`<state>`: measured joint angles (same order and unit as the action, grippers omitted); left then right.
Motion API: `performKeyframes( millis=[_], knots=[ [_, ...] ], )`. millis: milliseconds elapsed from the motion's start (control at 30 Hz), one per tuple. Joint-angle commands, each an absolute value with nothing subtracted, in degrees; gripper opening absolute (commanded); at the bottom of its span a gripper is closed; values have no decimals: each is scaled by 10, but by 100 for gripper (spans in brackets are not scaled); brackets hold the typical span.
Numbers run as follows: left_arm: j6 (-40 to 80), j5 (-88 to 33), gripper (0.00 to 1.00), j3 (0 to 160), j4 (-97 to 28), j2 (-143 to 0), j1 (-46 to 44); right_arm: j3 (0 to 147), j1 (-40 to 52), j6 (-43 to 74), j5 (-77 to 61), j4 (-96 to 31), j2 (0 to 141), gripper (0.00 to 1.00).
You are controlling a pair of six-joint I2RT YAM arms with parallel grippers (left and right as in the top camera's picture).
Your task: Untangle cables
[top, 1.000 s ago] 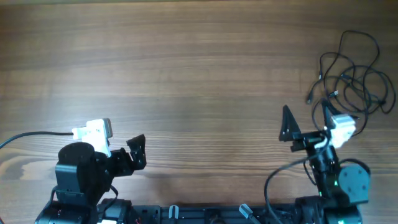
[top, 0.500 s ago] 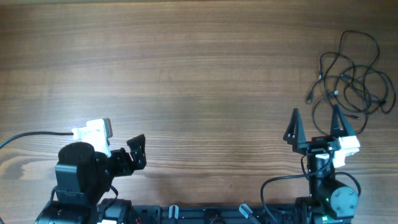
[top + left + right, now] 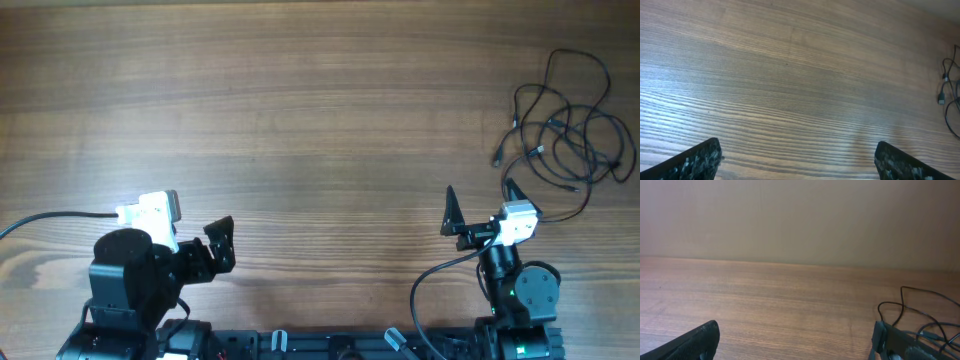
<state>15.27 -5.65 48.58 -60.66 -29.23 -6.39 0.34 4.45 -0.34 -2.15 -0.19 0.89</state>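
Observation:
The cables [image 3: 565, 125] are thin black cords in a loose tangled bunch with small plug ends, at the far right of the wooden table [image 3: 300, 120]. My right gripper [image 3: 482, 205] is open and empty, just in front and left of the bunch and apart from it. In the right wrist view its fingers [image 3: 795, 345] are spread wide, with cable loops [image 3: 920, 315] beyond the right finger. My left gripper [image 3: 222, 245] is open and empty at the front left, far from the cables. The left wrist view shows its spread fingers [image 3: 800, 167] and a cable plug end [image 3: 943, 96] at the right edge.
The two arm bases stand at the table's front edge. A thick black wire [image 3: 50, 218] runs from the left arm to the left edge, and another [image 3: 440, 275] loops by the right arm. A plain wall [image 3: 800, 220] rises behind the table.
My right gripper has swung at the front right: first angled left, then pointing straight away, now shifted left and angled again. It stays open. The left arm and the cables have not moved.

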Motion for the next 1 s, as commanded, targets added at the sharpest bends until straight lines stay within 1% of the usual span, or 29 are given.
performKeyframes(
  millis=[0,800,867,967],
  knots=[
    [141,-53,100,483,-605,-289,-67,3,42,-10,-33,0,2,100],
    [141,-53,100,483,-605,-289,-67,3,42,-11,-33,0,2,100],
    [131,-37,100,483,-608,-283,-66,3,42,-11,-33,0,2,100],
    [126,-34,100,441,-569,-243,-66,3,42,-11,-33,0,2,100]
  ],
)
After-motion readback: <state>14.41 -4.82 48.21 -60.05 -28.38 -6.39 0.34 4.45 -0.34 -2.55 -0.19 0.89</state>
